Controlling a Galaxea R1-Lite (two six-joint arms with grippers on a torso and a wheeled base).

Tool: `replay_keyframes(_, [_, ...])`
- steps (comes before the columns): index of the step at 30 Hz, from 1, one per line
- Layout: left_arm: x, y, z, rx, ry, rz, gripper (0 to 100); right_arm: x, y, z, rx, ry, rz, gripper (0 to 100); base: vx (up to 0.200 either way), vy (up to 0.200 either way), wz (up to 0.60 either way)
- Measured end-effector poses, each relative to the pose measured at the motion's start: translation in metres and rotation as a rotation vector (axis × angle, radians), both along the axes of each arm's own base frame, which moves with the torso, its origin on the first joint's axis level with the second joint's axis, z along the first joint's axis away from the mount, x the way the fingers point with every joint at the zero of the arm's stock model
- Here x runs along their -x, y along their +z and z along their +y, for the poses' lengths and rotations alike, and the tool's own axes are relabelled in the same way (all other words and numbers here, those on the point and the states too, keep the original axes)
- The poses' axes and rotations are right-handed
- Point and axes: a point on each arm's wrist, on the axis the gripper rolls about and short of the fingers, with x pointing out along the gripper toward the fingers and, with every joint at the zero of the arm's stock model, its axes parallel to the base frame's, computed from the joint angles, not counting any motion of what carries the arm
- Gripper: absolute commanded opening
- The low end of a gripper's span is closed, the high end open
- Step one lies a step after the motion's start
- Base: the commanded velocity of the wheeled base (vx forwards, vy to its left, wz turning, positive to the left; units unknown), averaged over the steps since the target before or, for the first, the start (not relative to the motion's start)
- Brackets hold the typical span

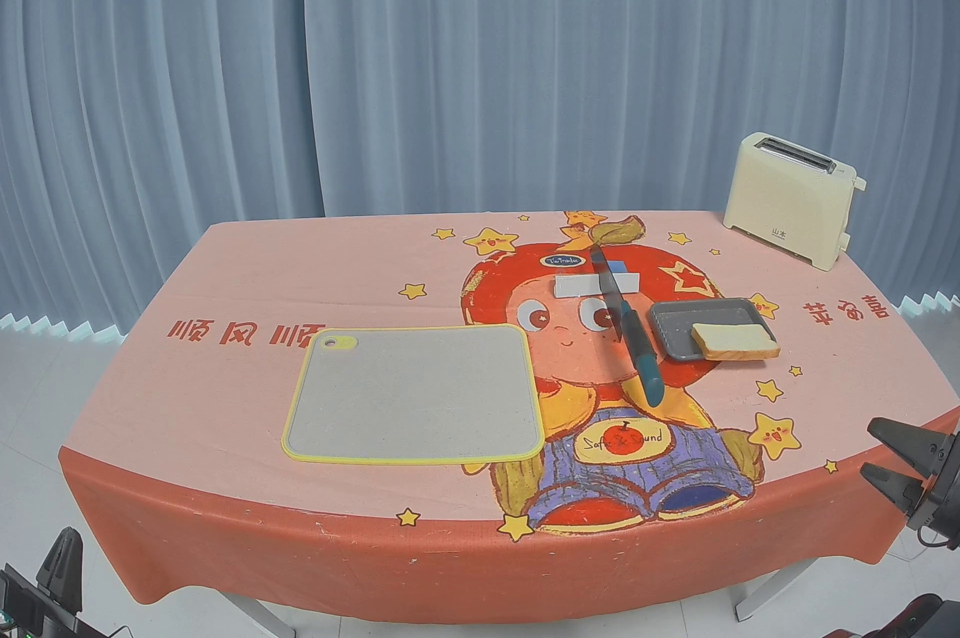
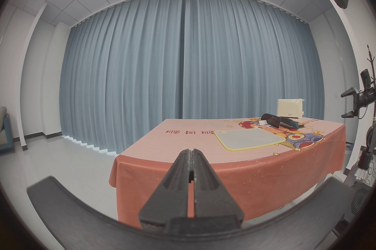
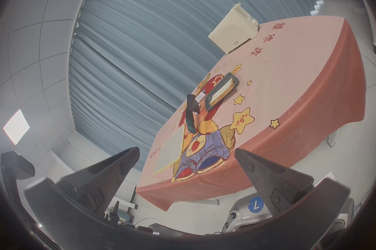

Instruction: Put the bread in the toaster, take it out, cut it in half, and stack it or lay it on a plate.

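A slice of bread [image 1: 735,340] lies in a small grey tray [image 1: 680,332] right of the table's middle; the bread also shows in the right wrist view [image 3: 221,91]. The cream toaster [image 1: 792,200] stands at the far right corner, slots empty. A knife [image 1: 627,325] with a dark blade and teal handle lies left of the tray. A grey cutting board [image 1: 415,395] with a yellow rim lies front-left. My right gripper [image 1: 868,447] hangs open off the table's front right corner, holding nothing [image 3: 186,152]. My left gripper [image 2: 192,176] is shut and empty, low off the front left corner [image 1: 65,542].
A small white block [image 1: 580,285] lies under the knife's blade end. The table [image 1: 250,290] is covered by a pink printed cloth hanging over its edges. Blue curtains close off the back. The toaster [image 3: 234,29] sits near the table's far edge.
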Motion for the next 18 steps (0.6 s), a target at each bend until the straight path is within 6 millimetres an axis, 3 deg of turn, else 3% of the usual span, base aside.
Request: replay_keyframes(18, [0.0, 0.0, 0.0, 0.0, 0.0, 0.0, 0, -0.013, 0.006, 0.001, 0.01, 0.004, 0.024, 100, 0.0, 0.0, 0.0])
